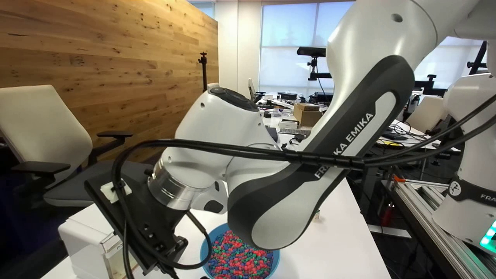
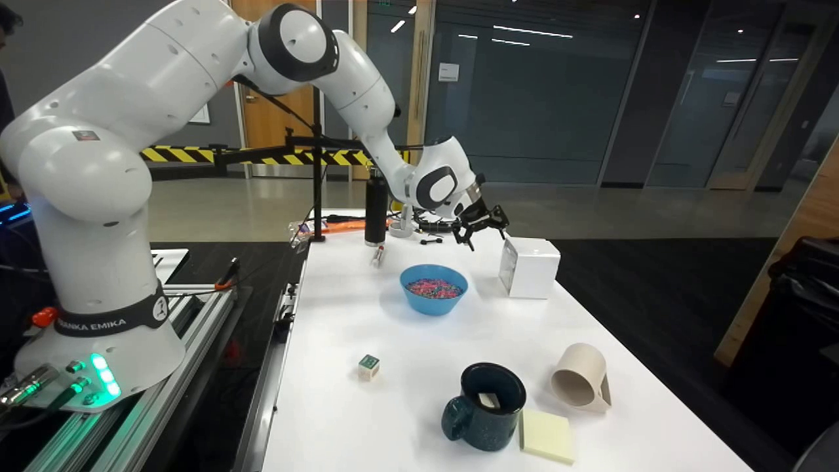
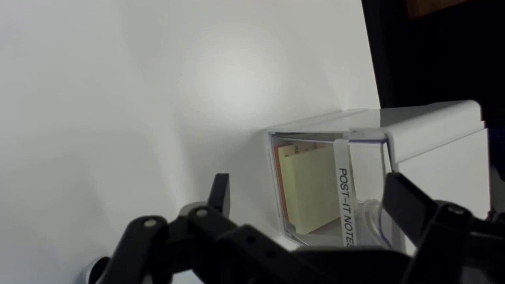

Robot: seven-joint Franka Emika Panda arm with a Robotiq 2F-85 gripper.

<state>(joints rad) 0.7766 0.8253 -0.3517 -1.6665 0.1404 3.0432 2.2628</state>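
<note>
While the smooth, clear-fronted white box stands on the bench, your fingers are parted near it, your arm arched downward.

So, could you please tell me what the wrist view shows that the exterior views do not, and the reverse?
Only the wrist view: the POST-IT NOTES label, readable in full, and the orange edge beside the pale yellow notes.
Only the exterior views: the robot's base, plus, in an exterior view, the dark mug, the beige mug and the loose yellow pad.
Shared: the white table, the white box and the open gripper.
</note>
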